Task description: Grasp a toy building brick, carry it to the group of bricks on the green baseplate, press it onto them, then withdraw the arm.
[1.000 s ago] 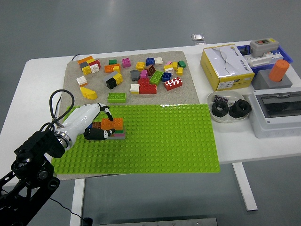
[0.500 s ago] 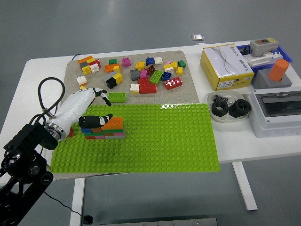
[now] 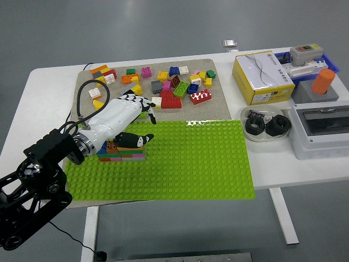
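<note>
your left hand hangs over the far left corner of the baseplate, fingers spread loose and holding nothing, thumb lying low across the stack. that stack sits on the baseplate near its left edge, orange brick on top under your thumb. the loose bricks lie scattered on the mat just beyond the baseplate's far edge. your fingertips reach out over the nearest of them.
</note>
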Robot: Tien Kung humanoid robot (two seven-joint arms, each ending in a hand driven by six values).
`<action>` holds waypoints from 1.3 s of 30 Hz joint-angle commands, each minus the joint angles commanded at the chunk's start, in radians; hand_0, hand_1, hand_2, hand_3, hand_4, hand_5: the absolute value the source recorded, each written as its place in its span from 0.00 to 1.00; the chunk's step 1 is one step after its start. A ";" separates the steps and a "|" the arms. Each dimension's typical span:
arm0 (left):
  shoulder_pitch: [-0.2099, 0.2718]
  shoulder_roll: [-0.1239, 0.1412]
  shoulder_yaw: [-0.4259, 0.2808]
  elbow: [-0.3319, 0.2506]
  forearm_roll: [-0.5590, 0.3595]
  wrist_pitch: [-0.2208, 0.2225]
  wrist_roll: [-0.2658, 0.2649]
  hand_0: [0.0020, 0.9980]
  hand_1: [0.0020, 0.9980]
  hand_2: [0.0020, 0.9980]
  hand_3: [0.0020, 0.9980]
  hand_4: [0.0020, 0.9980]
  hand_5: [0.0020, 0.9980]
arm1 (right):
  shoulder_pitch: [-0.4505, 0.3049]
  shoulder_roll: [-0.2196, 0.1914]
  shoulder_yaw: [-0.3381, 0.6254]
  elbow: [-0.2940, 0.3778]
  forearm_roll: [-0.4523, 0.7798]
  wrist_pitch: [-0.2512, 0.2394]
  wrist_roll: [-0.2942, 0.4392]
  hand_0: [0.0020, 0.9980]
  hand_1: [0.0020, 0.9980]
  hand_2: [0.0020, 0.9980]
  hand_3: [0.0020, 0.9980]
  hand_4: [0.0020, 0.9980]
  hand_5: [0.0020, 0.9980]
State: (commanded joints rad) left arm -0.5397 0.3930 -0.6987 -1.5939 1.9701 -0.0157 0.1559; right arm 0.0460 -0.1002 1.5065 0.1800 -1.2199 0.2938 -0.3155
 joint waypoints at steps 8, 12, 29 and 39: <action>-0.085 -0.117 0.140 0.122 -0.060 -0.033 -0.061 0.95 0.89 0.83 0.54 0.58 0.43 | 0.010 -0.003 -0.002 0.000 -0.009 0.000 -0.002 0.73 0.67 0.72 0.91 0.73 1.00; -0.126 -0.154 0.199 0.185 -0.055 -0.035 -0.087 0.96 0.89 0.83 0.53 0.57 0.45 | 0.015 -0.005 -0.003 0.000 -0.014 0.001 -0.003 0.73 0.67 0.71 0.90 0.73 1.00; -0.154 -0.230 0.299 0.344 -0.014 0.012 -0.173 0.96 0.89 0.83 0.53 0.57 0.44 | 0.024 -0.012 -0.010 0.000 -0.022 0.000 0.002 0.72 0.67 0.71 0.90 0.73 1.00; -0.150 -0.259 0.329 0.414 0.000 0.018 -0.179 0.97 0.89 0.83 0.53 0.57 0.42 | 0.026 -0.012 -0.014 0.000 -0.024 0.001 0.003 0.72 0.67 0.71 0.90 0.73 1.00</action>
State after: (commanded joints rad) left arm -0.6897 0.1338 -0.3699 -1.1800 1.9704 0.0024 -0.0229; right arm 0.0724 -0.1125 1.4923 0.1800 -1.2436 0.2948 -0.3127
